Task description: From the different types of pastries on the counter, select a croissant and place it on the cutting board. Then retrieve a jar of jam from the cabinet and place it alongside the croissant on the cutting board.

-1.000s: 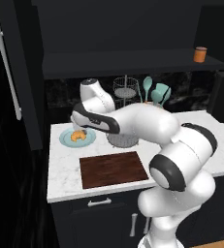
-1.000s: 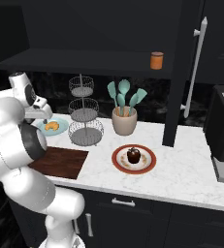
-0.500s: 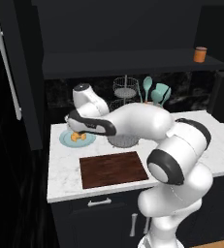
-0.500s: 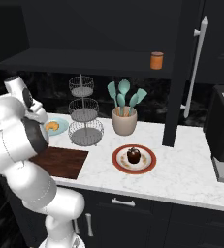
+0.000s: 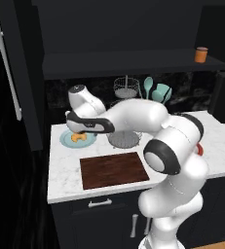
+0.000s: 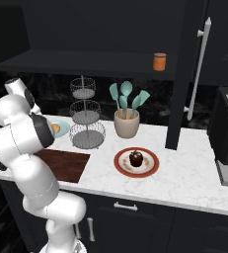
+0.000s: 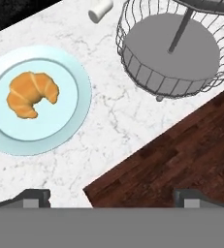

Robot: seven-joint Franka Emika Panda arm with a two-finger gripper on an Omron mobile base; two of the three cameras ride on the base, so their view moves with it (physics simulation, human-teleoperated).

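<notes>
Croissant on plate; gripper above, jaws spread and empty.
Croissant [image 7: 32, 93] is seen on light blue plate [image 7: 79, 104] near the counter's [image 5: 65, 170] back left corner; gripper [image 7: 111, 198] is held over the counter between plate and cutting board [image 7: 181, 155]; wire stand [image 7: 169, 48] behind.

— Where's your croissant [image 7: 32, 94]?
— Golden-orange, curled, lying flat just off the cutting board [image 5: 114, 169]'s far-left corner.
— And the board?
— Dark reddish-brown, flat on the counter [image 6: 184, 173], bare.
— Your jam jar [image 6: 159, 62]?
— Upright (orange, darker lid) on the cabinet [image 6: 86, 63] shelf, well above the board.
</notes>
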